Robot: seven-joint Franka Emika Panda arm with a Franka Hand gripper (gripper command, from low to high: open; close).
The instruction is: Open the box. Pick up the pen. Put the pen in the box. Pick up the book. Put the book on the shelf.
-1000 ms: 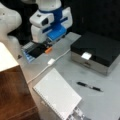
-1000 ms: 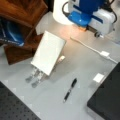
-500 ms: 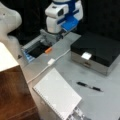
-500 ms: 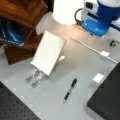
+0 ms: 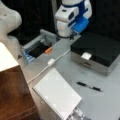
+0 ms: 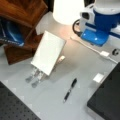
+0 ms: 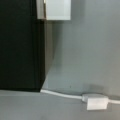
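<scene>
Tool (image 5: 72, 37) open, above closed box (image 5: 97, 50); pen (image 5: 89, 86) outside on table (image 5: 107, 100).

No text, label, brand, number or sign can be read on anything here. The box (image 5: 98, 50) lid is plain black, its latch tab (image 5: 86, 55) plain white. The book (image 6: 48, 52) cover shows only a fine dotted pattern, and the pen (image 6: 70, 89) carries no legible marking.
</scene>
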